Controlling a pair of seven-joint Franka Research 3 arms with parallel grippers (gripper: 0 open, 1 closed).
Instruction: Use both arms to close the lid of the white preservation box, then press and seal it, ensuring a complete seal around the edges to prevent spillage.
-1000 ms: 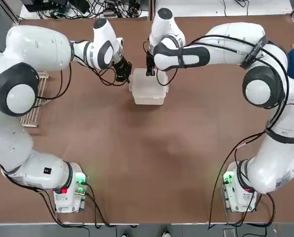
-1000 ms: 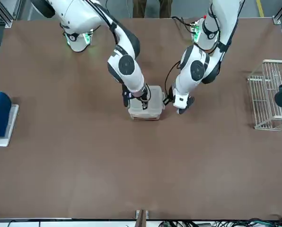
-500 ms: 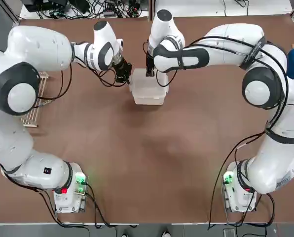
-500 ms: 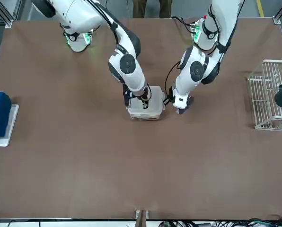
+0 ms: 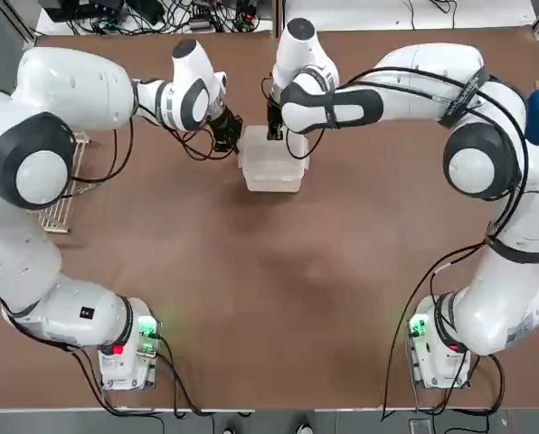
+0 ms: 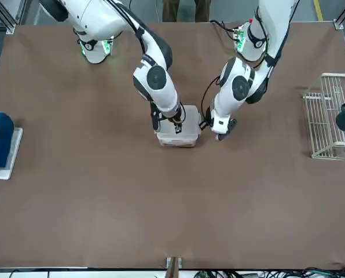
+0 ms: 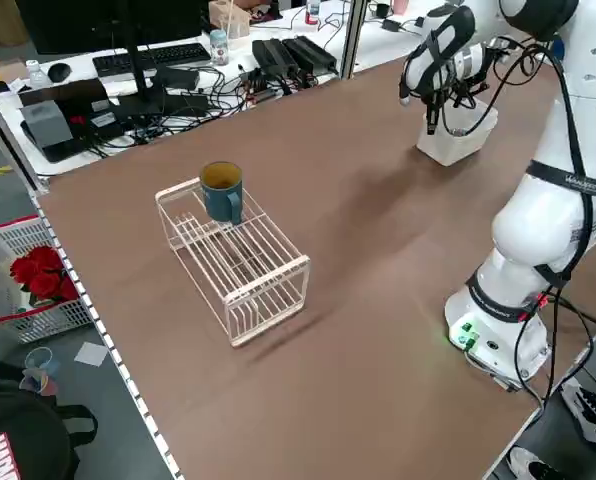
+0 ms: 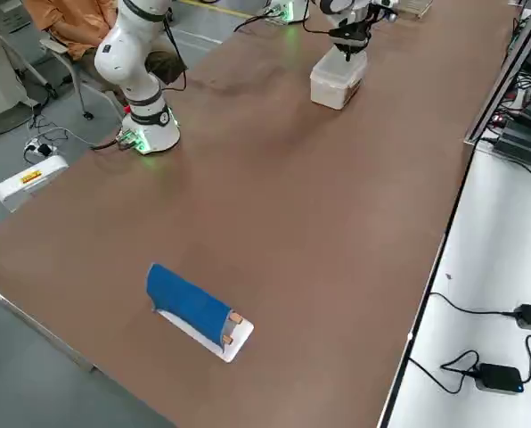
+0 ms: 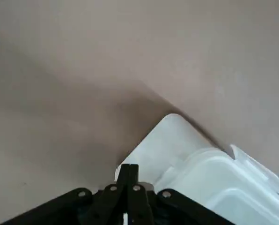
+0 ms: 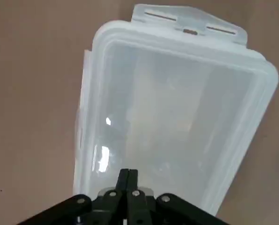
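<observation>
Apparently the translucent lid (image 10: 172, 117) already covers the preservation box (image 6: 178, 139) on the tabletop (image 6: 161, 202), both grippers' jaws closed beside and over it, while a complete seal remains unconfirmed.

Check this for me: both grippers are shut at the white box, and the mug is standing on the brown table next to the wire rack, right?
Not quite: the mug is on top of the wire rack, not on the table beside it, as the left side view shows. Both grippers are indeed shut at the white box.
</observation>
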